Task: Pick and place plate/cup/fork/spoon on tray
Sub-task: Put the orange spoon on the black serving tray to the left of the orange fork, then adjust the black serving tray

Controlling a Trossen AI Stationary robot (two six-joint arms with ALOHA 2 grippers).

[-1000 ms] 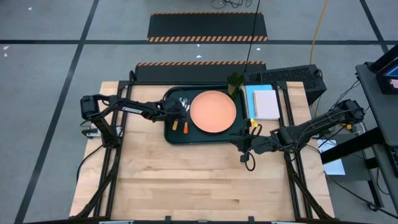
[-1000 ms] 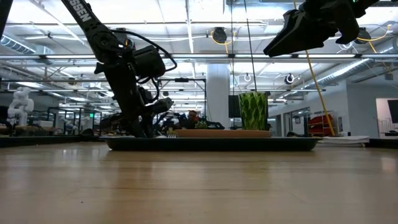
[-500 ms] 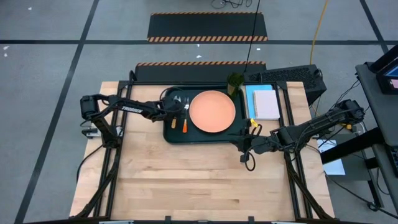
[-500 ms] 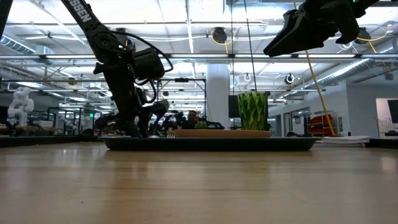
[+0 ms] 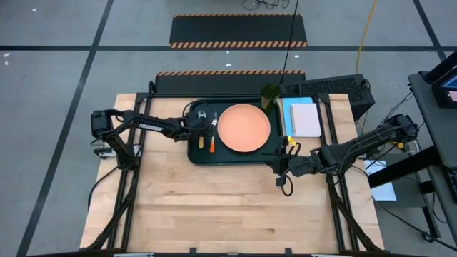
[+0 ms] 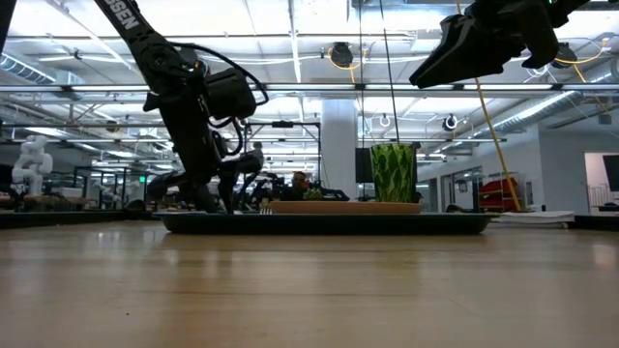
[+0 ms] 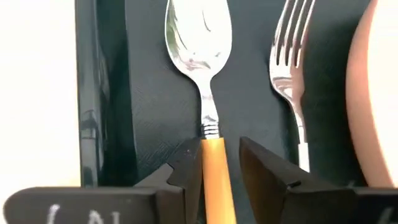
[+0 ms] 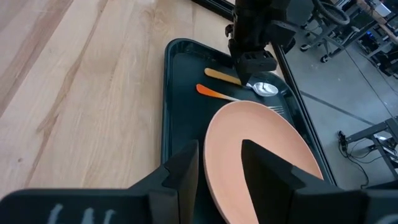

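The left gripper [image 7: 221, 163] hangs low over the tray's [image 5: 235, 158] left end, its jaws spread a little and straddling the spoon's [image 7: 202, 68] orange handle; the wrist view shows thin gaps on both sides, so the jaws look parted rather than clamped. The spoon lies flat on the tray floor, its long axis running straight out from between the jaws, bowl end away from the wrist. The fork [image 7: 292, 81] lies just beside it and roughly parallel, between spoon and plate [image 5: 244, 128]. The plate sits mid-tray, and the cup [image 5: 269, 93] stands at the tray's far right corner. All four items appear to be on the tray, so what seems left for this arm is a clean lift up and off the handle without dragging it. The right gripper [image 8: 219, 163] waits above the tabletop near the tray's near right corner, jaws open and empty.
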